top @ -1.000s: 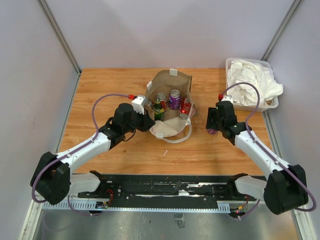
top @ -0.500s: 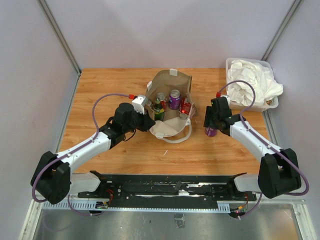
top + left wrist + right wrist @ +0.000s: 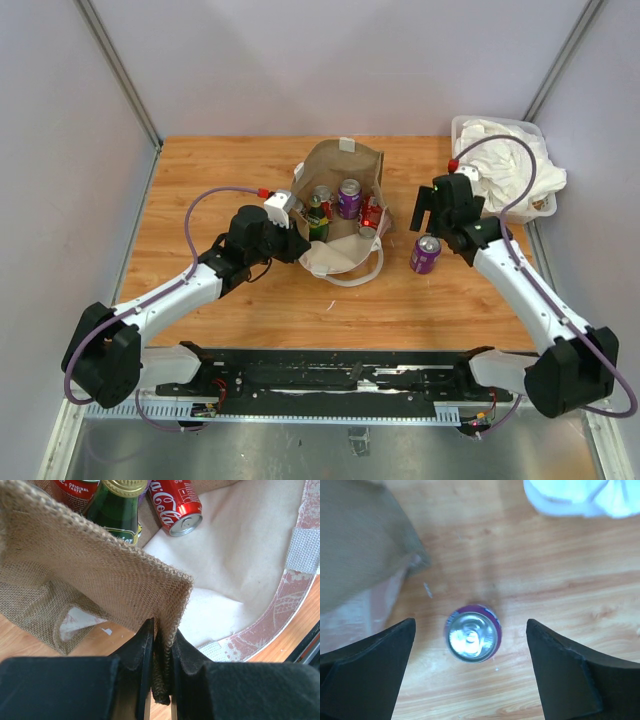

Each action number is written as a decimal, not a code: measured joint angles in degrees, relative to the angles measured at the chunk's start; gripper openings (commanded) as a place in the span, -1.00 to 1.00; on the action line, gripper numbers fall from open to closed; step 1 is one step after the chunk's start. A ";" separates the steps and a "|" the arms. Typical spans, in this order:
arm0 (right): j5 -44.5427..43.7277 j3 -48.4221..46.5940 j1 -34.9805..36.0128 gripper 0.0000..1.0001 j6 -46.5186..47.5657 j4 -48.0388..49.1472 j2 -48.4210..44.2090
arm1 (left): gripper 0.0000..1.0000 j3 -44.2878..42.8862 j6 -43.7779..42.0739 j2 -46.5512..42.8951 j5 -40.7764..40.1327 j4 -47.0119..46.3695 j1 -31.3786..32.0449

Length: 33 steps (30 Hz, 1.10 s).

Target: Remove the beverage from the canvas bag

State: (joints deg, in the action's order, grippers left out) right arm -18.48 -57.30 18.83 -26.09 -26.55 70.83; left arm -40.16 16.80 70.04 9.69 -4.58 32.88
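Lift your spread right gripper straight off the purple metal can beneath it; left gripper pinches the tan-brown canvas bag rim

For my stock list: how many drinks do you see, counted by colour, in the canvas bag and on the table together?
Purple metal cans: 2
Red metal cans: 2
Green glass bottle with gold cap: 1
Silver-topped can: 1
Total: 6

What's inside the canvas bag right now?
Inside the canvas bag: a green bottle, a purple can, red cola cans and a silver-topped can. Whatever lies beneath them is covered.
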 measured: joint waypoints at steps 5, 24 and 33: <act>-4.22 -12.74 5.90 0.55 0.90 -5.68 -3.04 | -0.99 -0.02 0.00 0.00 0.04 -0.02 0.00; -9.66 -45.48 28.74 -0.98 0.98 -22.64 27.85 | -0.99 0.00 0.83 0.20 0.55 -0.76 0.00; -8.52 -45.48 28.09 -0.31 -3.78 -26.38 35.78 | -0.99 0.04 0.81 0.33 0.94 -1.11 0.00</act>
State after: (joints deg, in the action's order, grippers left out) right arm -27.00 -102.78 46.92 -29.87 -52.93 106.61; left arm -40.12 17.61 70.37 10.63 -5.69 32.88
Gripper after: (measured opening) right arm 0.179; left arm 0.172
